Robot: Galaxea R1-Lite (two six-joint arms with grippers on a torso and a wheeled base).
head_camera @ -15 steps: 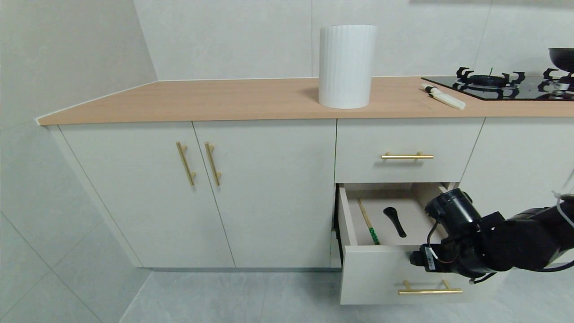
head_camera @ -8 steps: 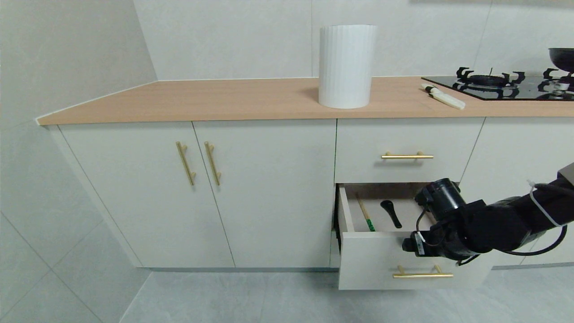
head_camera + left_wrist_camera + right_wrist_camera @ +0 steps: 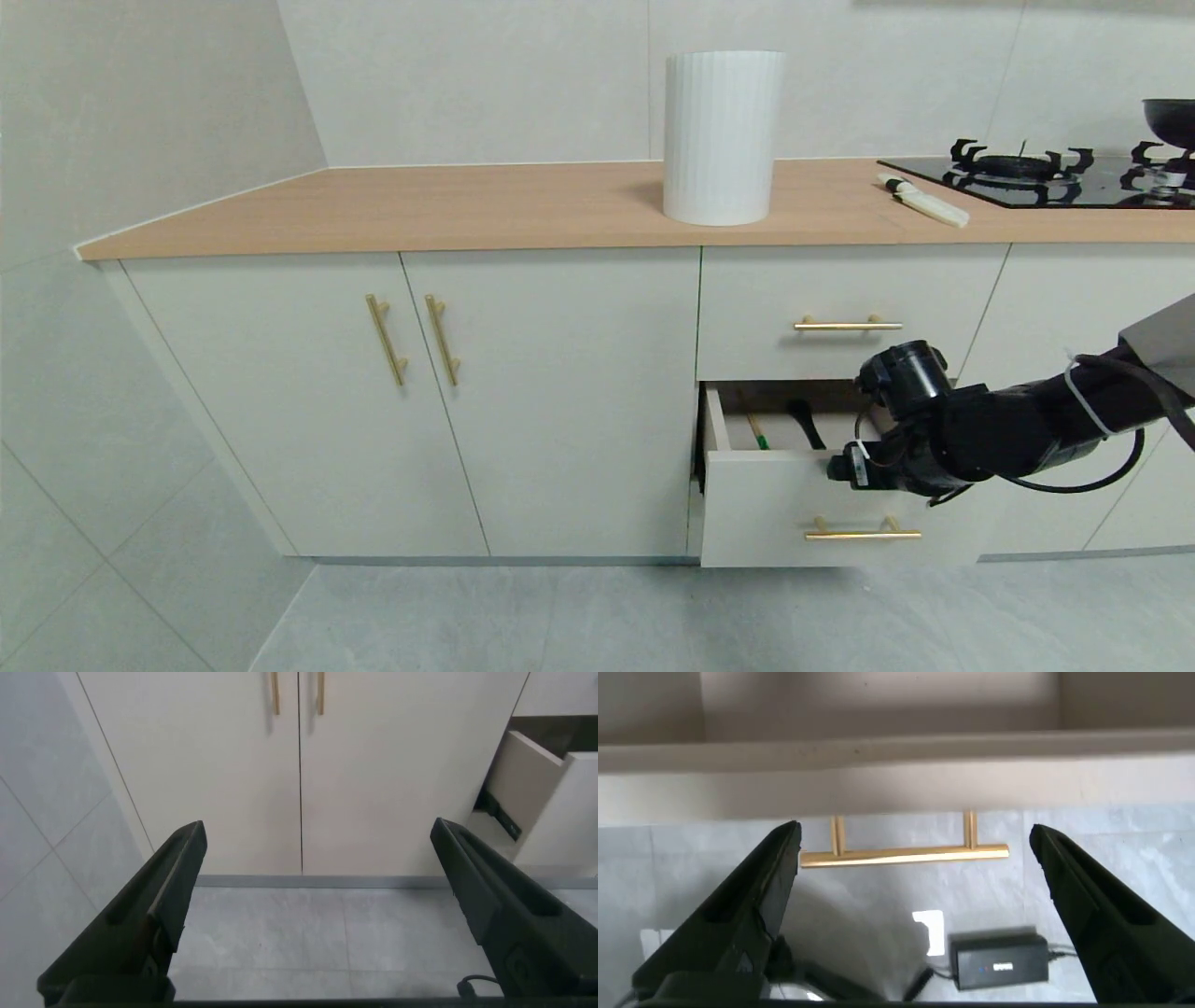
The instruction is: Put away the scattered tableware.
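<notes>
**A:** Where's your right claw (image 3: pixel 837 467)?

**B:** It sits at the front panel of the lower drawer (image 3: pixel 775 504), near the panel's top edge and above the gold handle (image 3: pixel 864 535). In the wrist view your right claw (image 3: pixel 915 835) is spread wide with nothing in it. The handle (image 3: pixel 904 856) lies across the gap between its fingers (image 3: pixel 738 924). You can't tell whether it touches the panel.

**A:** And your left claw (image 3: pixel 318 831)?

**B:** It's also wide apart and empty. It hangs low over the grey floor (image 3: pixel 299 943) and faces the double cupboard doors (image 3: pixel 299 765).

**A:** What's in the drawer?

**B:** It stands partly open. Inside, a pair of chopsticks (image 3: pixel 754 431) with a green band lies beside a black spoon (image 3: pixel 805 425), and the two don't touch. The drawer above (image 3: pixel 848 308) is closed.

**A:** Anything on the surface (image 3: pixel 467 205)?

**B:** A pale knife-like utensil (image 3: pixel 922 201) lies flat on it, just beside the black hob (image 3: pixel 1046 182). A tall white ribbed cylinder (image 3: pixel 721 138) stands upright nearer the middle, well apart from the utensil. A dark pan (image 3: pixel 1172 119) rests at the hob's far edge.
</notes>
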